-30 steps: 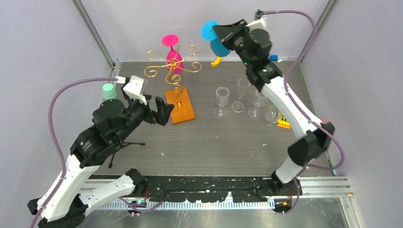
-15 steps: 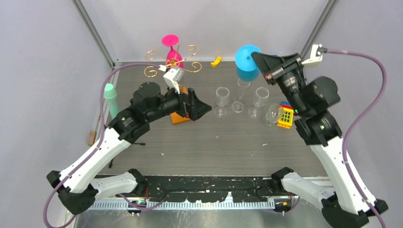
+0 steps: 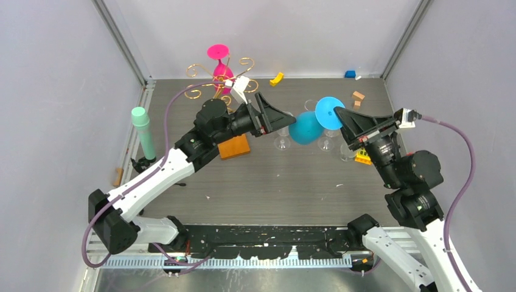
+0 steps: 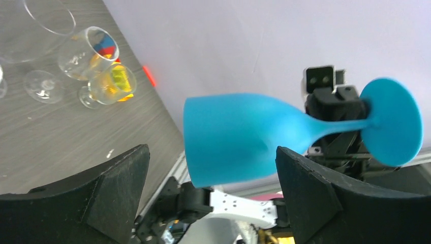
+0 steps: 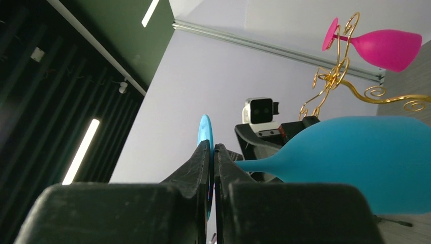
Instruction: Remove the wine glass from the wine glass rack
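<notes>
My right gripper (image 5: 212,147) is clamped on the foot of the blue wine glass (image 3: 307,126). I have brought it down from the back to mid-table, sideways in the air, well apart from the wine glass rack (image 3: 210,82). My left gripper (image 3: 289,117) has swung over from the rack, fingers wide apart astride the bowl; whether they touch it I cannot tell.

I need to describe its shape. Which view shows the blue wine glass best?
Left wrist: the whole blue wine glass shows side-on, bowl to foot. Top external shows it small; right wrist shows its bowl and foot edge-on.
</notes>
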Controlling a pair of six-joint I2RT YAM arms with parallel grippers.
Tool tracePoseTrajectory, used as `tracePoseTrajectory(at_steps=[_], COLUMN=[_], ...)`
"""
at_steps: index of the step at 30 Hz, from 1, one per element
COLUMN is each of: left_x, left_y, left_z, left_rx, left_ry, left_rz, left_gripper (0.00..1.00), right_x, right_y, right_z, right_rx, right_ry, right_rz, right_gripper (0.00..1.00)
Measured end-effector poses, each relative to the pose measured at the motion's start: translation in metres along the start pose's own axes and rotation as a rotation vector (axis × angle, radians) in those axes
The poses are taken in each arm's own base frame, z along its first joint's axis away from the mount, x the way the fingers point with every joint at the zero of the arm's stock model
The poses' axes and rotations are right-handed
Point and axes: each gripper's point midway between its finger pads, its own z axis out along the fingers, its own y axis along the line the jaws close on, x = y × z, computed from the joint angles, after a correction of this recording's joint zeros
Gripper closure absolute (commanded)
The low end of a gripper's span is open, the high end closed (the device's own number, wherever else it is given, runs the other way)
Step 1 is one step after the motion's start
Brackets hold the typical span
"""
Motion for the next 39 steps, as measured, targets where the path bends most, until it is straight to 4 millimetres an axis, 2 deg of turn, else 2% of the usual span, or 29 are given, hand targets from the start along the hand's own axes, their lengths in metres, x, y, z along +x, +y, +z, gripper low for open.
tracePoseTrajectory(at_steps=[1,6,10,12,18,22,25,26,28,30,32,34,39], left_x=[-0.001,-0.002,-0.004,-0.007,-0.012,-0.025,-0.035,-0.036,-0.036,-0.035,-0.035,-0.034,-0.027], left_y=[0.000,-0.004,-0.023,-0.035,-0.045,-0.065,-0.088,-0.093,-0.098,-0.098,-0.101,-0.106,-0.106], left_z=[0.003,0.015,0.020,0.017,0.009,-0.001,-0.016,-0.020,-0.023,-0.023,-0.024,-0.027,-0.032], left_rx=[0.004,0.047,0.144,0.205,0.294,0.369,0.445,0.465,0.479,0.478,0.491,0.507,0.458], left_ry=[-0.003,-0.005,0.015,0.013,0.011,-0.010,-0.031,-0.036,-0.036,-0.033,-0.036,-0.035,-0.039], left_rz=[-0.022,-0.114,-0.210,-0.269,-0.432,-0.473,-0.472,-0.464,-0.457,-0.457,-0.426,-0.367,-0.183], left_gripper=[0.04,0.23,0.39,0.46,0.73,0.98,1.00,1.00,1.00,1.00,1.00,1.00,1.00], right_x=[-0.001,-0.006,-0.010,-0.010,-0.014,-0.019,-0.023,-0.022,-0.022,-0.023,-0.025,-0.028,-0.036], right_y=[0.001,0.013,0.013,0.010,0.014,0.022,0.022,0.022,0.023,0.022,0.009,-0.010,-0.047], right_z=[-0.003,-0.015,-0.018,-0.016,-0.015,-0.018,-0.022,-0.023,-0.024,-0.025,-0.023,-0.019,-0.023], right_rx=[-0.006,-0.071,-0.109,-0.118,-0.179,-0.216,-0.223,-0.226,-0.229,-0.222,-0.175,-0.107,0.034], right_ry=[-0.008,-0.034,-0.051,-0.052,-0.067,-0.087,-0.102,-0.101,-0.098,-0.103,-0.130,-0.164,-0.237], right_rz=[0.020,0.111,0.172,0.207,0.278,0.304,0.322,0.327,0.331,0.328,0.307,0.286,0.204], right_gripper=[1.00,1.00,1.00,1.00,1.00,1.00,0.99,0.97,0.81,0.57,0.45,0.38,0.33])
